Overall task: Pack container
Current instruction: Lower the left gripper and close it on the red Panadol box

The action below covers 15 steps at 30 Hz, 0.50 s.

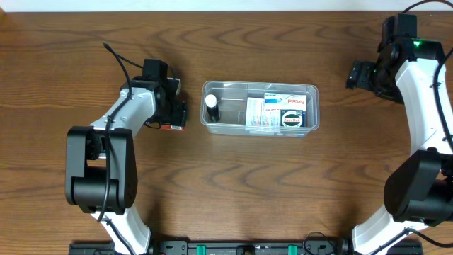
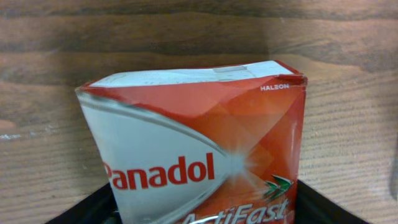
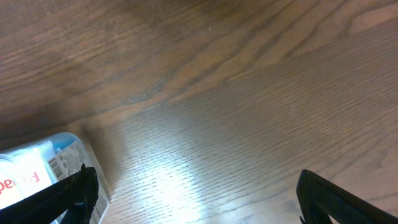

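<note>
A red and silver Panadol ActiFast box [image 2: 199,137] fills the left wrist view. My left gripper [image 2: 202,205] has a black finger against each side of it, closing on it. From overhead that gripper [image 1: 173,119] is left of the container, with the box's red edge [image 1: 172,127] showing under it. The container [image 1: 205,117] is a clear tub at the table's middle. It holds a small black bottle with a white cap [image 1: 211,106], a blue-and-white box [image 1: 287,103] and a square dark box with a round white label [image 1: 291,120]. My right gripper [image 1: 357,74] hangs open at the far right, with only bare wood between its fingers [image 3: 68,196].
One corner of the container [image 3: 78,146] shows at the lower left of the right wrist view. Both arm bases stand at the table's front edge. Brown wood surrounds the tub on all sides.
</note>
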Each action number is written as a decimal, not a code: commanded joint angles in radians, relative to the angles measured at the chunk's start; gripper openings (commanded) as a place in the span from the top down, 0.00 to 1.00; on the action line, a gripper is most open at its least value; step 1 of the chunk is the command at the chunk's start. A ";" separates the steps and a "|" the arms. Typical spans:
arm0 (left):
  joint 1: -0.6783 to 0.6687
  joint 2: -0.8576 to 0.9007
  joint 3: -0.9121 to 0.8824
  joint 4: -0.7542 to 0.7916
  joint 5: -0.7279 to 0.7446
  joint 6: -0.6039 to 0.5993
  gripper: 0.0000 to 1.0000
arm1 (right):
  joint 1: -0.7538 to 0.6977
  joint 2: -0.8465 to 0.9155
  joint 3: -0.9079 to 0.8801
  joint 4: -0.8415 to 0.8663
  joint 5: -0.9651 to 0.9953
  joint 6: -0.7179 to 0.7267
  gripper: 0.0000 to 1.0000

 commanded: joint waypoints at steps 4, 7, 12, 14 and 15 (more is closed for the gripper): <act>0.002 0.009 -0.008 0.005 -0.012 -0.007 0.37 | -0.003 -0.002 0.011 0.000 0.010 -0.012 0.01; 0.002 0.003 -0.003 0.003 -0.012 -0.010 0.37 | -0.003 -0.002 0.011 0.000 0.010 -0.013 0.01; 0.002 -0.050 0.035 -0.039 -0.054 -0.031 0.37 | -0.003 -0.002 0.011 0.000 0.010 -0.013 0.01; 0.002 -0.092 0.050 -0.056 -0.093 -0.056 0.37 | -0.003 -0.002 0.011 0.000 0.010 -0.013 0.01; 0.002 -0.116 0.055 -0.061 -0.109 -0.068 0.37 | -0.003 -0.002 0.011 0.000 0.010 -0.012 0.01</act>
